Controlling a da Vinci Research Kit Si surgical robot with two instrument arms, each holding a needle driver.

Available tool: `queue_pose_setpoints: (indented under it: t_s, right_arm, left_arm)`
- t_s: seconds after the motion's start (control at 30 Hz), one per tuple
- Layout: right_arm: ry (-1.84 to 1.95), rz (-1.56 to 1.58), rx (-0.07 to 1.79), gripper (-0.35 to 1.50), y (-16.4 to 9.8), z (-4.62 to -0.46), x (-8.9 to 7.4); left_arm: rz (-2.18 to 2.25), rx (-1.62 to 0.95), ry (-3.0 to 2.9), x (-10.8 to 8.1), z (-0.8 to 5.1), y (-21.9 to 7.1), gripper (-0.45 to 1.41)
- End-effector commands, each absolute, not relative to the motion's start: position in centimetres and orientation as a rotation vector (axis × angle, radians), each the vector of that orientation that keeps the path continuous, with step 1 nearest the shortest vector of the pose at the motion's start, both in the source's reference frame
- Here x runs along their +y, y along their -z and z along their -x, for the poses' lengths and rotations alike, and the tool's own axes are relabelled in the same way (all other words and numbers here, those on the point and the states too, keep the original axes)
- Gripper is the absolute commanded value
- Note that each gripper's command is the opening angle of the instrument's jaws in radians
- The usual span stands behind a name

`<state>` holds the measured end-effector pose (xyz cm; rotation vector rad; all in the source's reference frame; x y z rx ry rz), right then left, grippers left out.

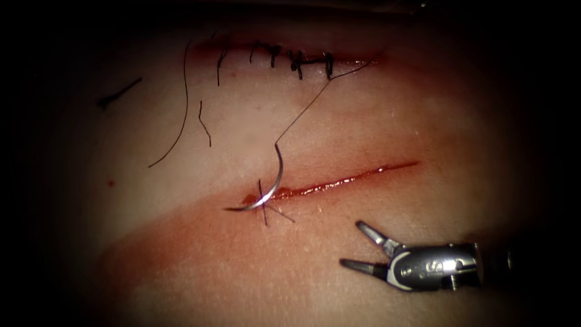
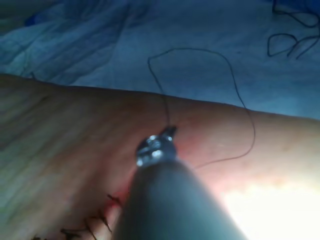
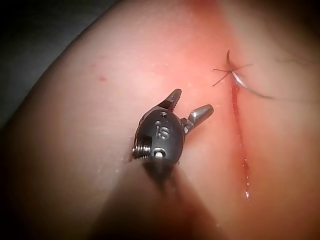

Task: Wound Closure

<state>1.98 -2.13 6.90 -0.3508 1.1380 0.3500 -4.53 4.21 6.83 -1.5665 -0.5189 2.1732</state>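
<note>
At the open cut's (image 1: 339,180) left end, the curved needle (image 1: 273,181) is free of the tissue (image 1: 181,260), thread (image 1: 302,112) trailing to the stitched cut. Right pincer (image 1: 351,245): jaws apart, nothing held. Left pincer (image 2: 156,146): state cannot be told.

Surgical practice bench — pork-belly tissue (image 1: 375,109) with stitched cut (image 1: 290,60) on blue drape (image 2: 150,40).
</note>
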Motion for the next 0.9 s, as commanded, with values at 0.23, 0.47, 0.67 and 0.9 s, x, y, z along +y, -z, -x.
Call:
queue_pose_setpoints:
  t_s: [0.23,0.47,0.67,0.9]
  right_arm:
    - [-0.351,0.346,1.14,1.45,-7.0,-2.04,-2.2]
    - [-0.35,0.345,1.141,1.45,-7.0,-2.06,-2.2]
    - [-0.351,0.346,1.141,1.45,-7.0,-2.08,-2.2]
    - [-0.349,0.344,1.144,1.47,-7.0,-2.11,-2.2]
  left_arm:
    - [1.569,-0.479,-2.156,4.6,4.72,-6.7,-0.45]
    - [1.397,-0.501,-2.16,4.5,4.71,-6.8,1.16]
    - [1.362,-0.554,-2.168,4.3,4.41,-6.9,1.23]
    - [1.341,-0.559,-2.22,3.9,3.66,-6.8,1.28]
